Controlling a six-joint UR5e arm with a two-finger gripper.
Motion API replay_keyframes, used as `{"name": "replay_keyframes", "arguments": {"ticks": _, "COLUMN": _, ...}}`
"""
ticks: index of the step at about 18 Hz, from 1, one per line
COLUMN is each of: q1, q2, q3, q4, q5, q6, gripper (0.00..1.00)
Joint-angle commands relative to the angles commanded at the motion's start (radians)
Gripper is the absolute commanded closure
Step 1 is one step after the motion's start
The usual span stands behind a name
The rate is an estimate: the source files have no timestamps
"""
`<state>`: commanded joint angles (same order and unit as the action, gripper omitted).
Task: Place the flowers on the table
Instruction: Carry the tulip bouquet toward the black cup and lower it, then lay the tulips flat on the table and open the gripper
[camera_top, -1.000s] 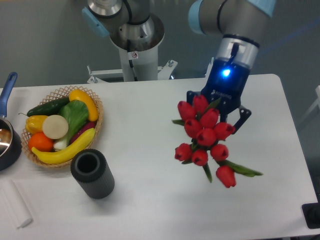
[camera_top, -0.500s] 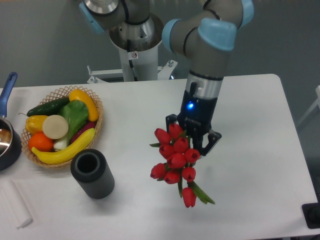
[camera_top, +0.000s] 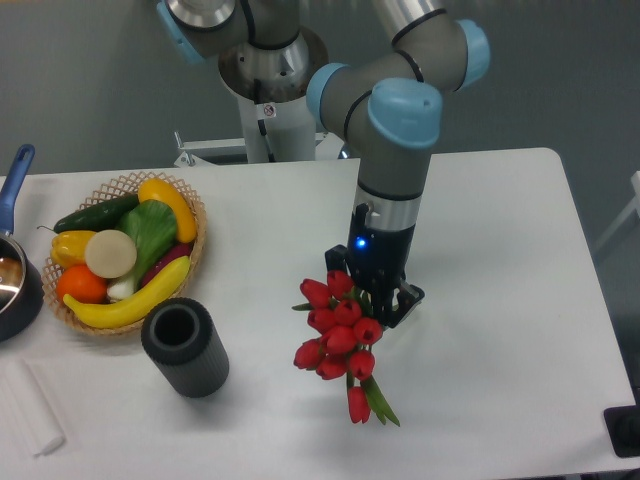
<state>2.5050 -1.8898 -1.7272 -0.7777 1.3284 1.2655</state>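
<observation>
Now the gripper (camera_top: 372, 292) is clamped around the flowers (camera_top: 338, 335), red heads hanging well above the table (camera_top: 500, 300).

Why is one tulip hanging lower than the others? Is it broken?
One bloom at the bottom of the flowers droops below the tight cluster, near a loose green leaf. It looks floppy rather than snapped, though a break cannot be ruled out from here. The gripper holds the bunch over the table.
</observation>
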Motion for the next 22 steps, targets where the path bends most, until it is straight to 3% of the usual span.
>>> {"name": "replay_keyframes", "arguments": {"ticks": 12, "q1": -0.028, "q2": -0.074, "q3": -0.017, "q4": -0.006, "q5": 0.002, "q6": 0.000, "gripper": 0.48}}
{"name": "replay_keyframes", "arguments": {"ticks": 15, "q1": -0.028, "q2": -0.081, "q3": -0.019, "q4": -0.003, "q5": 0.002, "q6": 0.000, "gripper": 0.32}}
{"name": "replay_keyframes", "arguments": {"ticks": 21, "q1": -0.028, "q2": -0.075, "q3": -0.009, "q4": -0.008, "q5": -0.003, "q6": 0.000, "gripper": 0.31}}
{"name": "replay_keyframes", "arguments": {"ticks": 22, "q1": -0.026, "q2": -0.068, "q3": 0.001, "q4": -0.014, "q5": -0.009, "q6": -0.002, "gripper": 0.26}}
